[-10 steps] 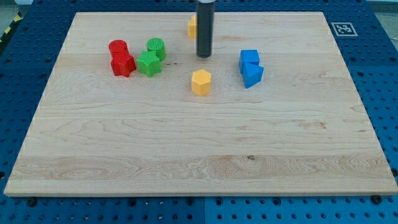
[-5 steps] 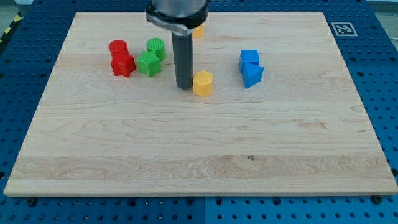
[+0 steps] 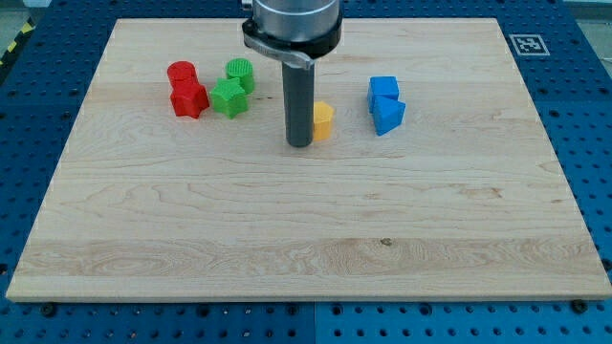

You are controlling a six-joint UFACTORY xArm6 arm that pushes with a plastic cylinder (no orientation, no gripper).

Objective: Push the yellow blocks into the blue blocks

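Where rod meets board, my tip [image 3: 300, 144] touches yellow block [image 3: 324, 121] from its 9 o'clock side. No claw on rig. Blue cube [image 3: 383, 89] and blue wedge [image 3: 389, 116] at yellow's 3 o'clock, apart.

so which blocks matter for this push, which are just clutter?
In play: yellow block, touched on the view's left by my tip; blue cube; blue block.
Clutter: red cylinder, red block, green cylinder, green block.

my tip [image 3: 300, 144] left of yellow block [image 3: 324, 121], blue blocks [image 3: 385, 104] right
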